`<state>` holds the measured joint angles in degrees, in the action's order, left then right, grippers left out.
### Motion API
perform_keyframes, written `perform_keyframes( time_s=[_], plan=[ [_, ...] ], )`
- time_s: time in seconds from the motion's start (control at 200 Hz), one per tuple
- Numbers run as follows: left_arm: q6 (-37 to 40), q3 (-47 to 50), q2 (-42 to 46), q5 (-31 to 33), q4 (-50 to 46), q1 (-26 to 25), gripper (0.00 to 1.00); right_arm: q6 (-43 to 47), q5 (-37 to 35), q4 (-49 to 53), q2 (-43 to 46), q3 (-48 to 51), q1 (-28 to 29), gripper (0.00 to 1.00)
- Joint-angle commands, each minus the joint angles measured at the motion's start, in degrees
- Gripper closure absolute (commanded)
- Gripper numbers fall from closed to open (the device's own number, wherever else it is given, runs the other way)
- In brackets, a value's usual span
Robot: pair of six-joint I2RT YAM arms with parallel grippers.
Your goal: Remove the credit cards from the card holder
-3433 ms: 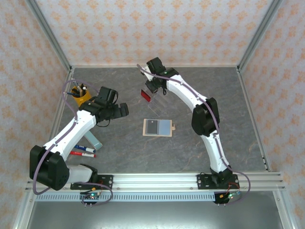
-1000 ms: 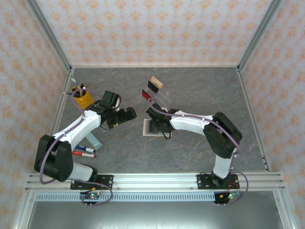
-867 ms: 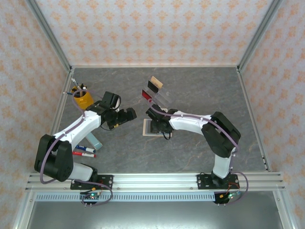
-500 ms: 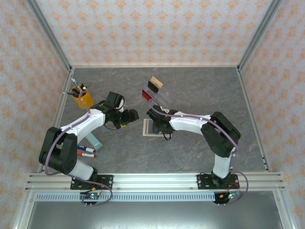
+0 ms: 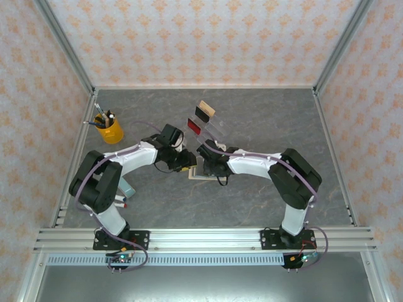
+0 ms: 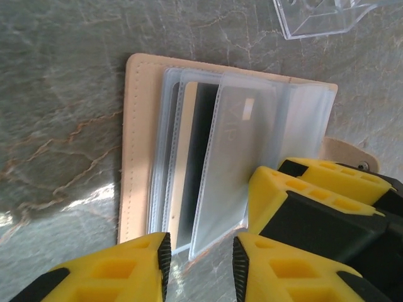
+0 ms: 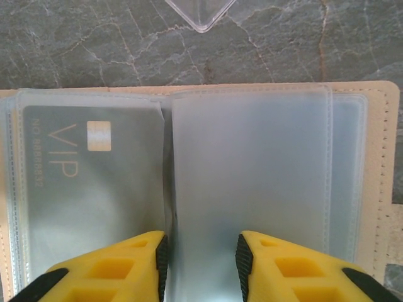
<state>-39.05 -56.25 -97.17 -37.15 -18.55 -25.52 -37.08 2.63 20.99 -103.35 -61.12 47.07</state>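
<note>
The tan card holder is lying open on the grey marbled table, just beside the clear acrylic stand. A dark grey card marked VIP is sitting inside one of its clear sleeves. The left gripper is hovering at the holder's edge, jaws a little apart and empty. The right gripper is reaching over the middle fold, jaws likewise slightly apart. The red card and the tan card are standing in the stand.
</note>
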Motion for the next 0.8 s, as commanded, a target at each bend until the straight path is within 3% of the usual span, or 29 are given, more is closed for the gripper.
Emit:
perform_keyframes(
  time_s=[0.0,0.796],
  plan=[
    [-0.16,-2.27,-1.36,-1.35,1.6,-0.41,0.67,-0.98,0.43,1.48,-1.25,2.94,-0.99,0.66],
    [-0.51,-3.34,-7.38,-8.21,6.64,-1.29,0.67,-1.94,2.42,-0.55,0.26,4.51,-1.81,0.66]
  ],
)
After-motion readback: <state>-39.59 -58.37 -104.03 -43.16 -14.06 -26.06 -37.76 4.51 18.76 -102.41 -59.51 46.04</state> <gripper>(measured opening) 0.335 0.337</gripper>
